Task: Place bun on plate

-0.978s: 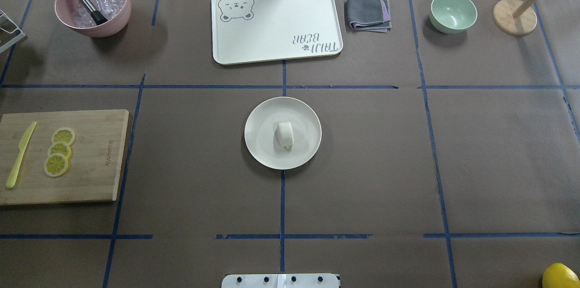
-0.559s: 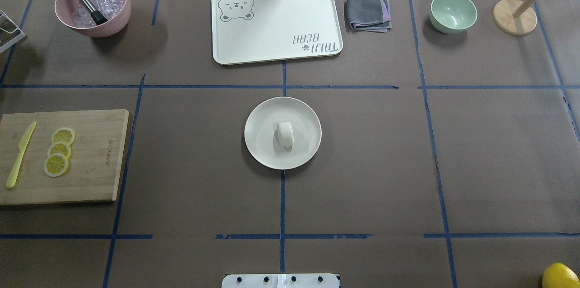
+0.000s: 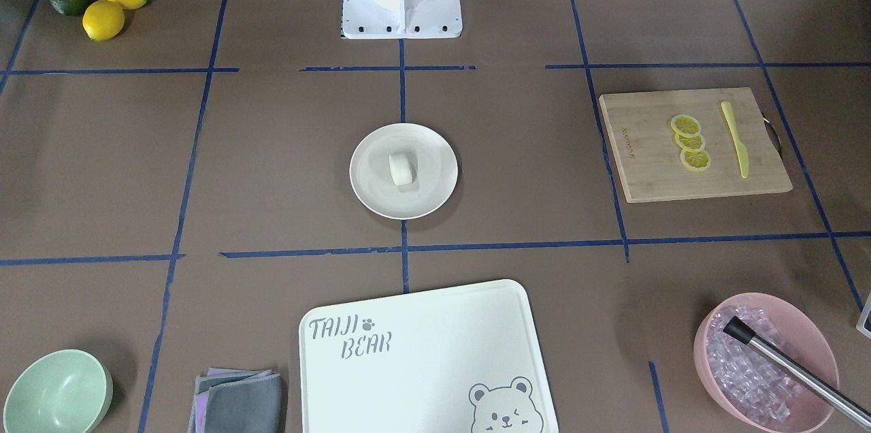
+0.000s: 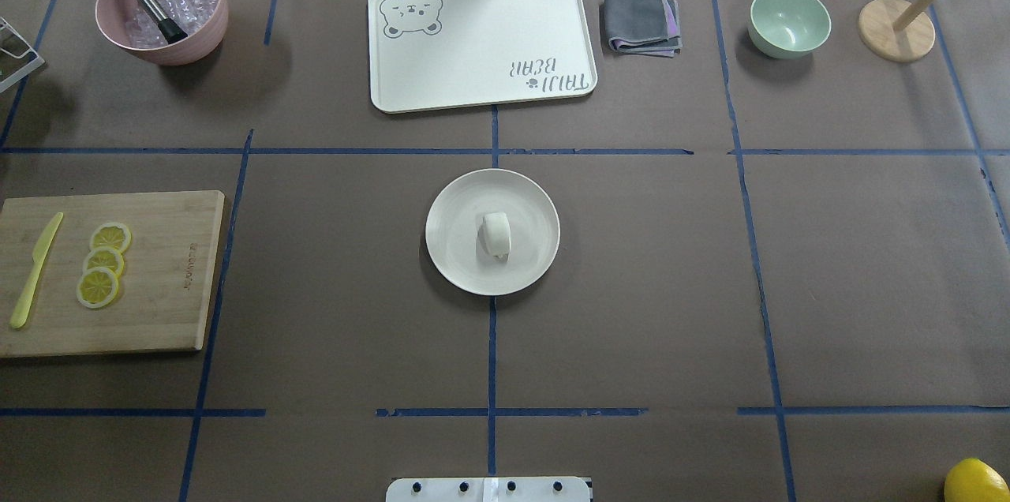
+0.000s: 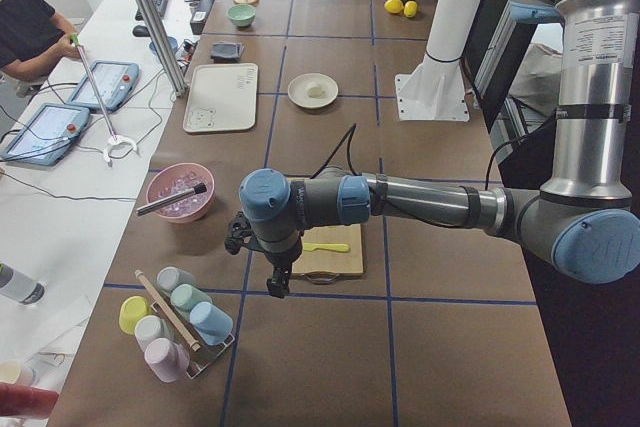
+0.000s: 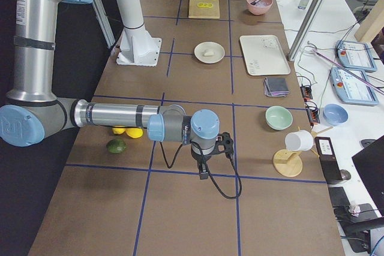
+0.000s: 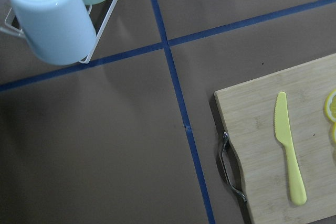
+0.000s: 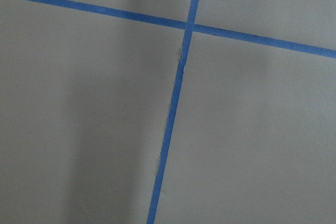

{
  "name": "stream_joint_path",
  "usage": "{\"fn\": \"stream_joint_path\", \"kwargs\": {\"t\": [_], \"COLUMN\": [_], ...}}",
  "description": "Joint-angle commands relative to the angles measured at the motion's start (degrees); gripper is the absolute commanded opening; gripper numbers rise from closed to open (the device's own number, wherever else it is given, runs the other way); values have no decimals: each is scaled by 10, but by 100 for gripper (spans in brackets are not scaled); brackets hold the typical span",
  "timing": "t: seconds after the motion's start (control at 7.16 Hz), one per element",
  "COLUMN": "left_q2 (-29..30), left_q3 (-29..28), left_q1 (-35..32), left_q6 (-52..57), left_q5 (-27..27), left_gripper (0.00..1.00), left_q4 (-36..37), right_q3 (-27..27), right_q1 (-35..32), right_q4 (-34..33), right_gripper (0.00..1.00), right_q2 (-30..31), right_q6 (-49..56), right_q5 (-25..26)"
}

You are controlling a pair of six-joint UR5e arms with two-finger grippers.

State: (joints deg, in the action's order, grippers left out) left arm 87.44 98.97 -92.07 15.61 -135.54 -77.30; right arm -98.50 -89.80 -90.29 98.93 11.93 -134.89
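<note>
The small white bun [image 4: 496,234] lies on its side in the middle of the round cream plate [image 4: 456,200] at the table's centre; the front-facing view shows the same bun [image 3: 401,169] on the plate [image 3: 371,182]. Neither gripper is near it. My left gripper [image 5: 277,285] shows only in the exterior left view, hanging past the cutting board at the table's left end. My right gripper [image 6: 204,174] shows only in the exterior right view, at the table's right end. Both are open.
At the back stand a bear-print tray [image 4: 481,40], a folded grey cloth [image 4: 641,20], a mint-green bowl [image 4: 789,20] and a pink bowl of ice [image 4: 162,9]. A cutting board [image 4: 150,273] with lemon slices and a yellow knife lies left. A cup rack [image 7: 52,17] is beside the left wrist.
</note>
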Motion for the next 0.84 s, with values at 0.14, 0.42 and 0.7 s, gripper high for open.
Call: {"fn": "stream_joint_path", "kwargs": {"t": [0.14, 0.42, 0.7], "left_q2": [-5, -3, -5], "left_q3": [6, 8, 1], "left_q1": [6, 7, 8], "left_q6": [-22, -52, -67], "left_q5": [4, 4, 4], "left_gripper": [100, 100, 100], "left_q4": [-3, -4, -17], "right_q3": [-6, -6, -18], "right_q1": [-1, -1, -1], "right_q4": [-29, -32, -27], "right_gripper": [100, 100, 100], "right_q2": [15, 8, 8], "right_q6": [38, 13, -57], "right_q5": [2, 3, -3]}}
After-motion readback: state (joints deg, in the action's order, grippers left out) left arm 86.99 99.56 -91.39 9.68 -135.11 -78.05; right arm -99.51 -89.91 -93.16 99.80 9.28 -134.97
